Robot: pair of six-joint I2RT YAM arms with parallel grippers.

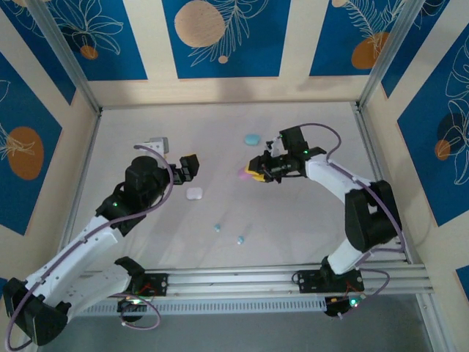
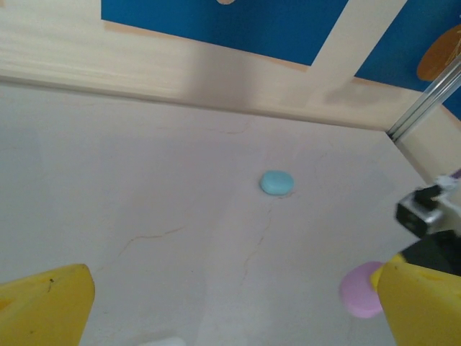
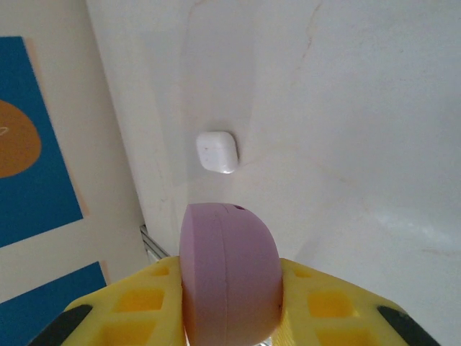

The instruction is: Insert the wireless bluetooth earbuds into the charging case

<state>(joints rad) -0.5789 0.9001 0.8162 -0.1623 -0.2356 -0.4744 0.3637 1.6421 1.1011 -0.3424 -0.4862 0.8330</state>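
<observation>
My left arm reaches forward, left end effector [image 1: 190,167] spread wide holding nothing, my right arm bends inward, right end effector [image 1: 254,171] clamped on the pink case [image 3: 229,277], and the top view gives me 2 light blue earbuds [image 1: 217,227] loose on the worktop [image 1: 293,220].

lettering: none is being read on any surface.
wall panels [image 1: 220,29]: only white leaf outlines and orange circles on blue are being displayed.
pink case [image 3: 229,274]: a plain shell is being shown, unbranded.
white case [image 3: 217,151]: no marking is being made out.
</observation>
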